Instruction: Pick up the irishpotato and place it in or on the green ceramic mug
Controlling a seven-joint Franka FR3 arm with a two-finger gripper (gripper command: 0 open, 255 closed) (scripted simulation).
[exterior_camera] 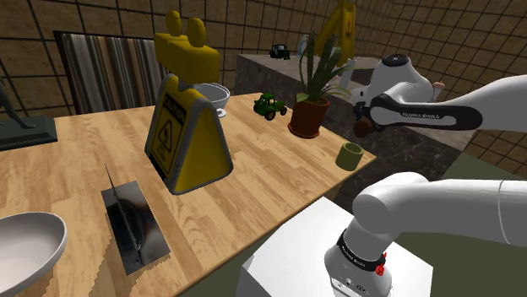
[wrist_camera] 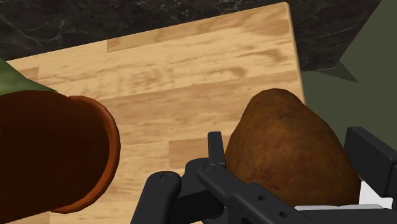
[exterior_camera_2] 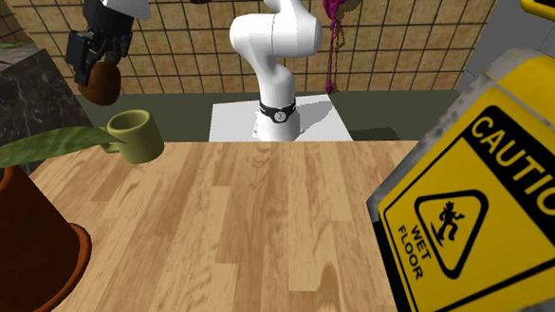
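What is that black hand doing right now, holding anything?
Hand: closed, holding the brown potato.

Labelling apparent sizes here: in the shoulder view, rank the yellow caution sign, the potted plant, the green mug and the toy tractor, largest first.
1. yellow caution sign
2. potted plant
3. green mug and toy tractor: about alike, unranked.

The worktop (exterior_camera: 270,173) is pale grained wood, smooth. The potato (wrist_camera: 289,153) has matt, mottled brown skin. That flowerpot (wrist_camera: 63,159) reads as dull terracotta. The tray (exterior_camera: 135,224) gleams like metal; the sign (exterior_camera: 190,148), glossy yellow.
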